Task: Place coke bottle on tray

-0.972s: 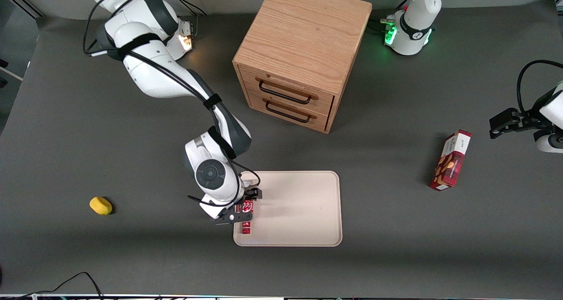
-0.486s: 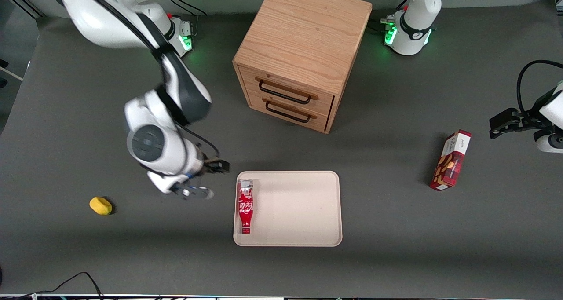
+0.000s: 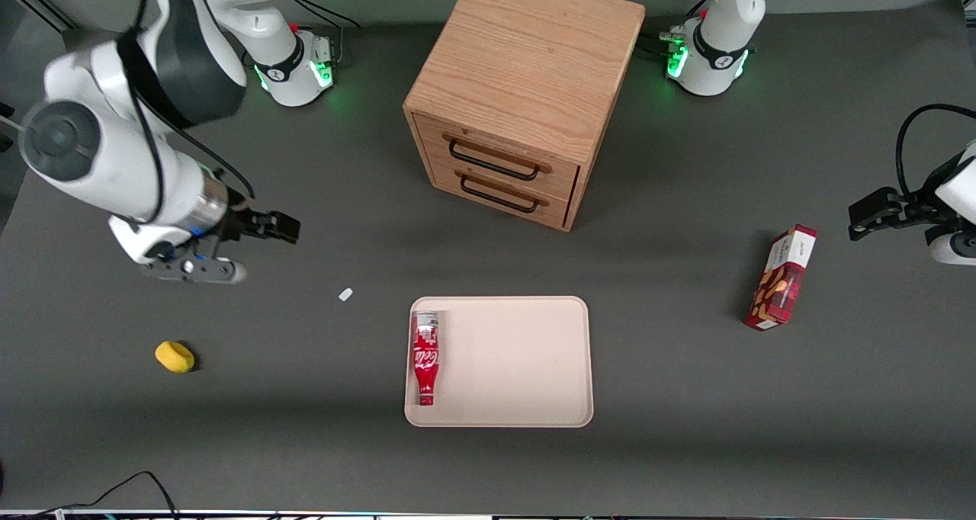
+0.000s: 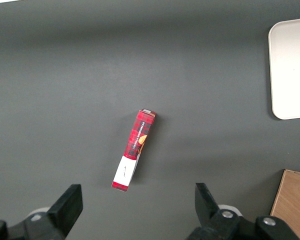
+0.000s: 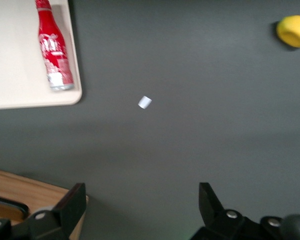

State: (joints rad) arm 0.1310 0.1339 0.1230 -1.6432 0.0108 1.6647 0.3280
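The coke bottle (image 3: 425, 358), red with white script, lies on its side on the cream tray (image 3: 518, 360), along the rim at the working arm's end. Its cap points toward the front camera. My gripper (image 3: 263, 251) is open and holds nothing; it hangs above bare table, well away from the tray toward the working arm's end and farther from the front camera. The right wrist view shows the bottle (image 5: 54, 50) on the tray (image 5: 15, 75), with the gripper (image 5: 142, 205) wide apart over the dark table.
A small white scrap (image 3: 345, 294) lies on the table between gripper and tray. A yellow lump (image 3: 174, 356) sits toward the working arm's end. The wooden drawer cabinet (image 3: 518, 85) stands farther back. A red snack box (image 3: 781, 277) lies toward the parked arm's end.
The gripper let go of the bottle, which stays lying on the tray. The arm lifted and swung away toward its own end of the table. A white scrap now shows on the table.
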